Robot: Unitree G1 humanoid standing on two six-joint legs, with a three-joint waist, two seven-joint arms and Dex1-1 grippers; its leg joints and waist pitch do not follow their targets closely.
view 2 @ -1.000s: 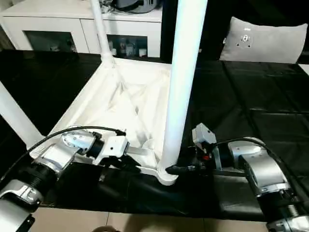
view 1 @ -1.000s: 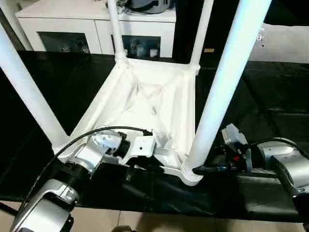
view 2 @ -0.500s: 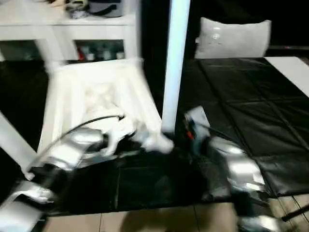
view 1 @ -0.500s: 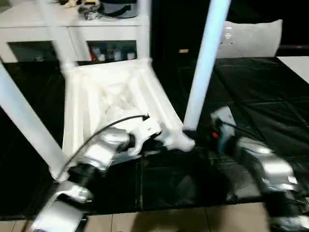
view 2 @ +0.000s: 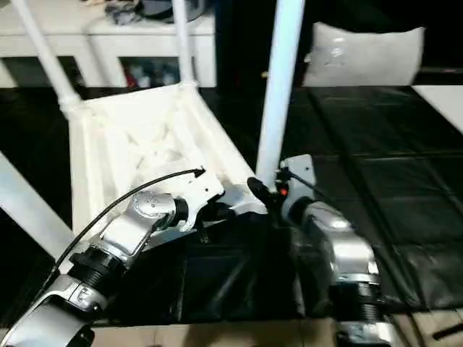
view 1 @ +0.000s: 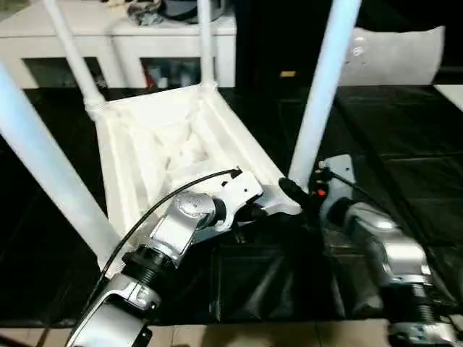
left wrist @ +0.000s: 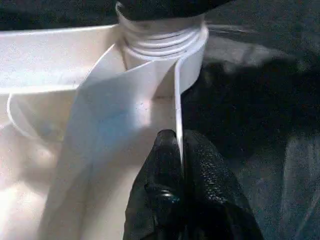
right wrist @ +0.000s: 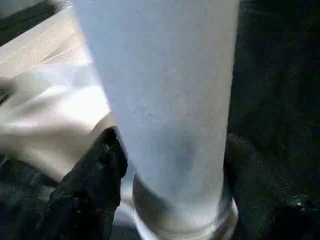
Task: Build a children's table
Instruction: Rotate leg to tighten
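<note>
— Where is the white plastic children's table?

— Upside down on the black-covered worktable, ribbed underside up, its white tapered tube legs standing in the corner sockets.

— And the left gripper?

— Its black fingers pinch the thin rim of the square top beside the nearest socket.

— The right gripper?

— Open around the base of that corner's leg.

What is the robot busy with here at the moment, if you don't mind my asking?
It is assembling a white children's table, which lies upside down on the black worktable with four legs standing up from its corners. The left tool pinches the thin rim of the top near a corner socket. The right tool has its fingers on either side of the base of the near right leg, at its socket.
</note>
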